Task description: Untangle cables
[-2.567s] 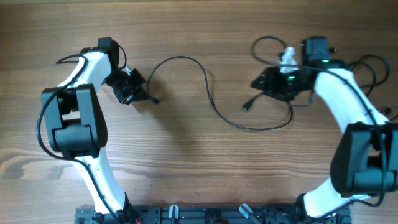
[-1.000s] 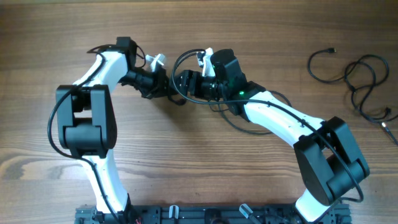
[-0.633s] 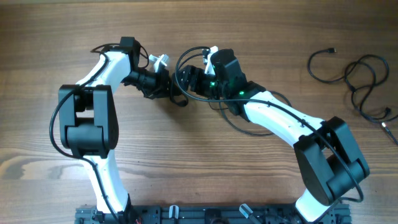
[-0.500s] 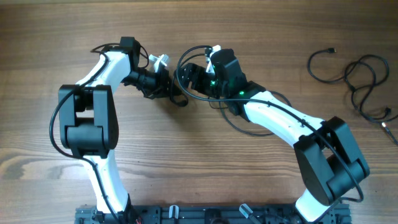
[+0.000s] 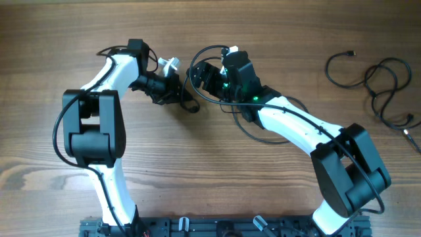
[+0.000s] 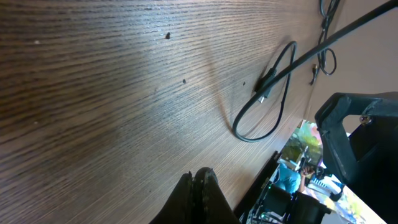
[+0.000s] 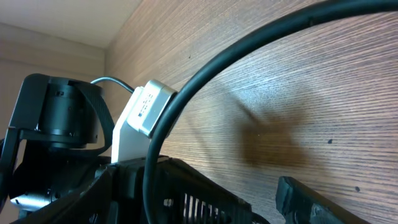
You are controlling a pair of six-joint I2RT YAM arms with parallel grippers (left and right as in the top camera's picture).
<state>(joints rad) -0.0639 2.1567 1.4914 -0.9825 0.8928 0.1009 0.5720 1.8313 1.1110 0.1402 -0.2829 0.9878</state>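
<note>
Near the middle of the far half of the table [image 5: 197,184], the two hands met almost tip to tip. The left hand [image 5: 186,99] had its fingers [image 6: 198,186] pressed together, and its own camera showed a black cable between the tips. Just beside it, the right hand [image 5: 199,76] stood spread. One finger [image 7: 301,196] sat low at the right of its wrist view and a dark shape sat far off at the lower left. The cable [image 7: 236,53] arched between them, pinched by the left hand near its end. From overhead that cable rose in a loop above the right hand, then ran under the right arm and curved along the table below it. The left wrist view showed another stretch of it lying on the wood as a narrow loop [image 6: 249,127], with a small plug [image 6: 263,94] at the end of a taut length. The other cables [image 5: 381,85] lay loosely looped at the far right edge, well apart from both hands.
</note>
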